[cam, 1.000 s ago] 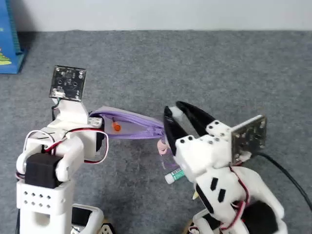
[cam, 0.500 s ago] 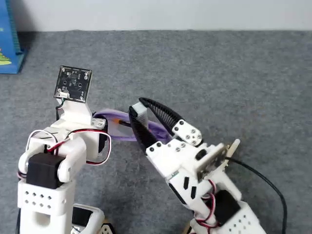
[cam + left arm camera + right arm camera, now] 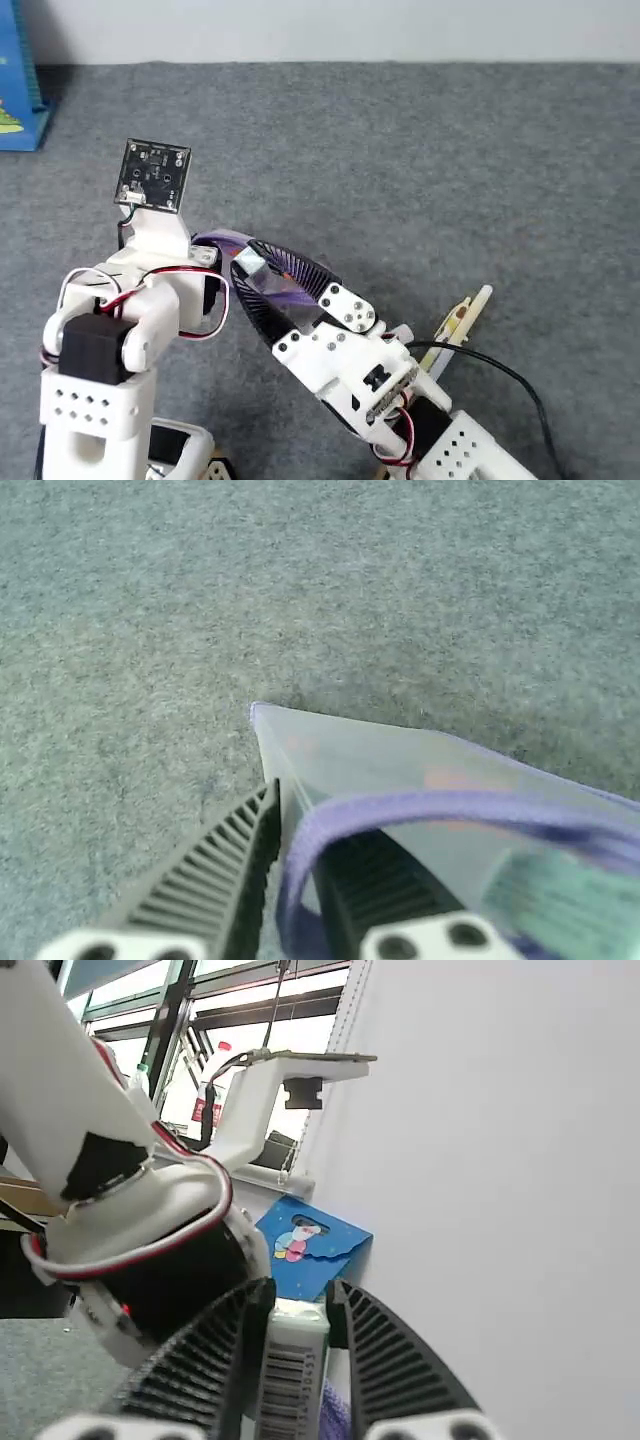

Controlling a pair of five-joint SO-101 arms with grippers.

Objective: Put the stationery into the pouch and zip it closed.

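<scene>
your left gripper (image 3: 292,815) is pinched shut on the purple rim of the pouch (image 3: 400,765), whose clear side spreads out beyond its fingers. your right gripper (image 3: 297,1305) grips a white block (image 3: 290,1360) between narrow fingers, right over the pouch.

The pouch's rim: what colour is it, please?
The pouch rim is purple; left wrist view shows best.
</scene>
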